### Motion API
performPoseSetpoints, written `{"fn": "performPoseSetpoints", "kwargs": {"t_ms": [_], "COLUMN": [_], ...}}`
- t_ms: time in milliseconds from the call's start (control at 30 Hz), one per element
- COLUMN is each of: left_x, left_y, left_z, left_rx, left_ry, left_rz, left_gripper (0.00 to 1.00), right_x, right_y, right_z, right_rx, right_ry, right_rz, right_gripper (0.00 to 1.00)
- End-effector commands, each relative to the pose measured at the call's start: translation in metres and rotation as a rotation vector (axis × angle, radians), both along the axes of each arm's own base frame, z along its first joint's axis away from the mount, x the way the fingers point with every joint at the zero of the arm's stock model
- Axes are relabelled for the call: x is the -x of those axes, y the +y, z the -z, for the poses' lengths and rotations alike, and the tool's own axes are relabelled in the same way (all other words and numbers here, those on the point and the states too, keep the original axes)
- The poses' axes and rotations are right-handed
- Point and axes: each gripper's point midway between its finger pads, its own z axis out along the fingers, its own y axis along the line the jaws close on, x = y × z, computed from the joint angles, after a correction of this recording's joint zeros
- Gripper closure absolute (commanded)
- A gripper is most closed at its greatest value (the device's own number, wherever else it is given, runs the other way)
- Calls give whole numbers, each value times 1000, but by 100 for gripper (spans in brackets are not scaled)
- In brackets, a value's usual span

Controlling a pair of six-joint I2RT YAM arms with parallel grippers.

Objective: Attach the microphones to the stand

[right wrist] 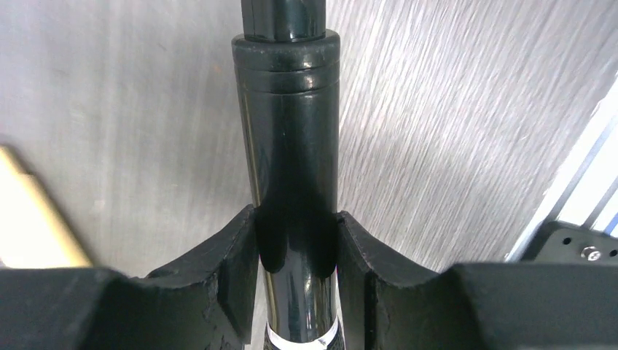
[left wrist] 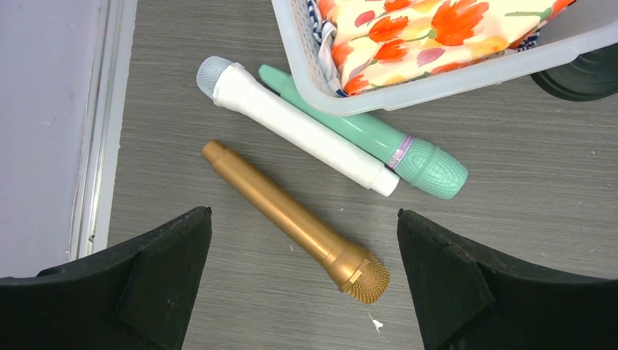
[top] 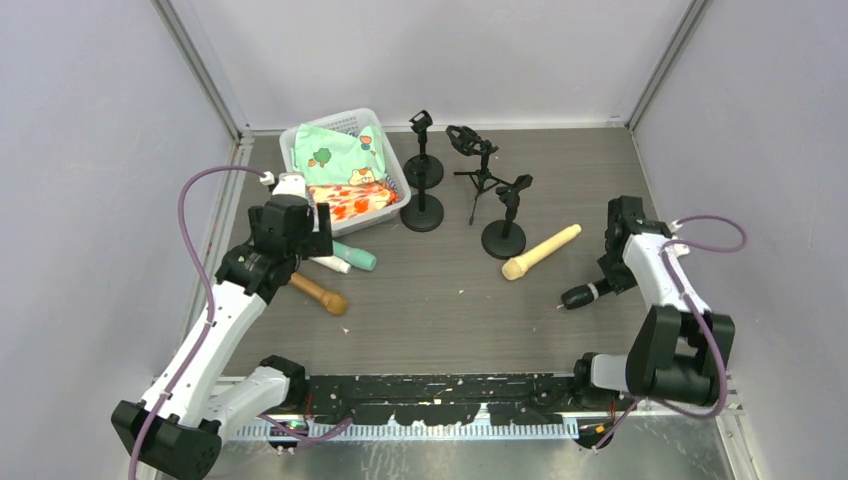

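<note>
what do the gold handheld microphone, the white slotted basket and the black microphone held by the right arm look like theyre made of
Gold handheld microphone: looks like metal or metallic-painted plastic, satin sheen, with a fine mesh head.
White slotted basket: translucent moulded plastic, smooth rim.
Black microphone: hard plastic or lacquered metal, glossy, showing sharp reflections.

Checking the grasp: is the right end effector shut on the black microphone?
Shut: in the right wrist view the right end effector clamps the black microphone from both sides.
</note>
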Motion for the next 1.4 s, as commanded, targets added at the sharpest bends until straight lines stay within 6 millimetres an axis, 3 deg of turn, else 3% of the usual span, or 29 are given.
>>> {"fn": "performPoseSetpoints", "kwargs": {"t_ms": [0,167,367,567,733,933,1133,1367], "left_x": [0,0,0,2,4,7,15,23], "left_y": [2,-5,-27,-40,-65,-99,-121,-147], "left_z": [-8,-11,-27,-65,-96,-140,-185,-209], "left_rx": [6,50,151,207,311,444,542,683], "left_ry": [-32,-37,-54,-125,-152,-214,-303,-360], "left_rz": [-1,13,84,164,272,424,550,667], "left_gripper": [1,0,0,0,0,0,0,1], "right_x": [-1,-18,-52,-85,-100,-100,-87,-83], "right_y": [-33,-32,-1,44,100,202,290,332], "right_z": [-74,-133,-192,-235,-285,-349,-388,-433], "right_rx": [205,233,157,20,12,82,112,-33], "right_ry": [-125,-333,-590,-799,-937,-1080,-1226,-1491], "right_rz": [53,-14,-241,-482,-733,-1052,-1338,-1267], "right_gripper": [87,99,99,99,99,99,99,99]}}
